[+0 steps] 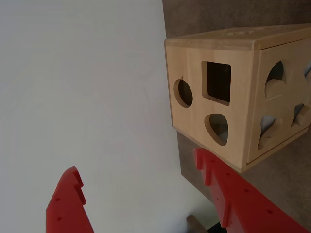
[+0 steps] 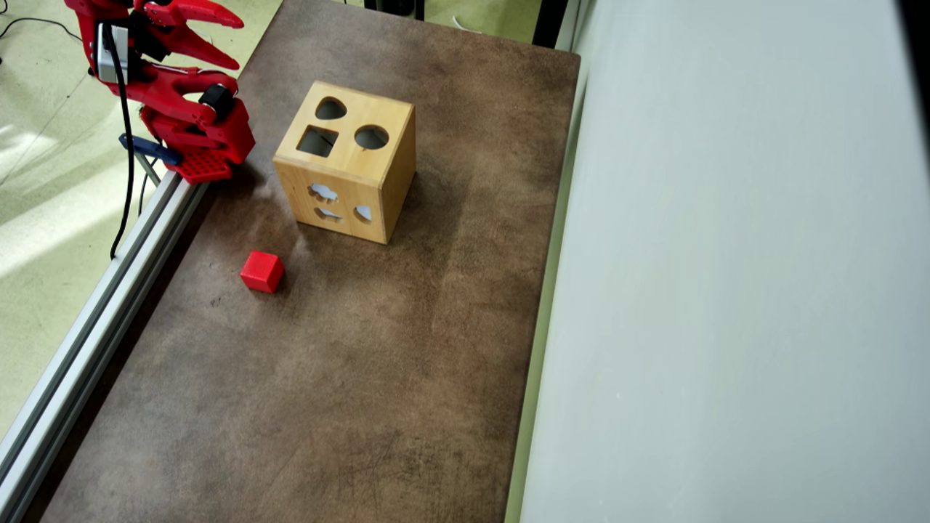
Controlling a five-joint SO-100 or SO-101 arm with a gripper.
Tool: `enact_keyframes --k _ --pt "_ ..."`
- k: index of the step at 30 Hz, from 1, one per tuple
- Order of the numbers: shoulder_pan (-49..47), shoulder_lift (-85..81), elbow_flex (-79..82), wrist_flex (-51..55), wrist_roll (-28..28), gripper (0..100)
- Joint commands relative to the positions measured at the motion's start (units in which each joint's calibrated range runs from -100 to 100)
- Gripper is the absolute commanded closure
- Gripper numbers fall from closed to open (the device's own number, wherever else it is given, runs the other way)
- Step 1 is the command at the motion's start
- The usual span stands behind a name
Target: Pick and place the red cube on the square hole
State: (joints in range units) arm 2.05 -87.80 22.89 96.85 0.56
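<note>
In the overhead view the red cube (image 2: 262,271) rests on the brown table, in front of and slightly left of the light wooden box (image 2: 345,164). The square hole (image 2: 317,141) is the dark cutout at the left of the box's top face. My gripper (image 2: 234,40) is raised at the far top left, beyond the box and far from the cube, open and empty. In the wrist view the gripper (image 1: 138,165) spreads its red fingers wide; the box (image 1: 238,126) and the square hole (image 1: 217,81) lie past the right finger. The cube is out of that view.
A round hole (image 2: 371,136) and a teardrop hole (image 2: 330,109) share the box top. An aluminium rail (image 2: 109,290) runs along the table's left edge, where the arm's base (image 2: 200,138) stands. A pale wall panel (image 2: 726,290) borders the right.
</note>
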Motion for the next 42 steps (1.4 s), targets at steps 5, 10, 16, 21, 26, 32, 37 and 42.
enact_keyframes --k 5,10,16,21,26,32,37,42 --pt "-0.86 -7.62 -1.87 0.41 -0.05 98" --pt "-0.86 -7.62 -1.87 0.41 -0.05 98" --pt "-0.86 -7.62 -1.87 0.41 -0.10 98" --pt "-0.86 -7.62 -1.87 0.41 -0.10 98" --pt "-0.19 -7.53 -1.96 0.41 0.00 98" --pt "-0.04 -5.15 -1.96 0.41 0.24 98" --pt "0.03 -0.99 -2.14 0.09 0.24 98" --pt "2.63 3.42 -4.46 -0.47 0.29 98"
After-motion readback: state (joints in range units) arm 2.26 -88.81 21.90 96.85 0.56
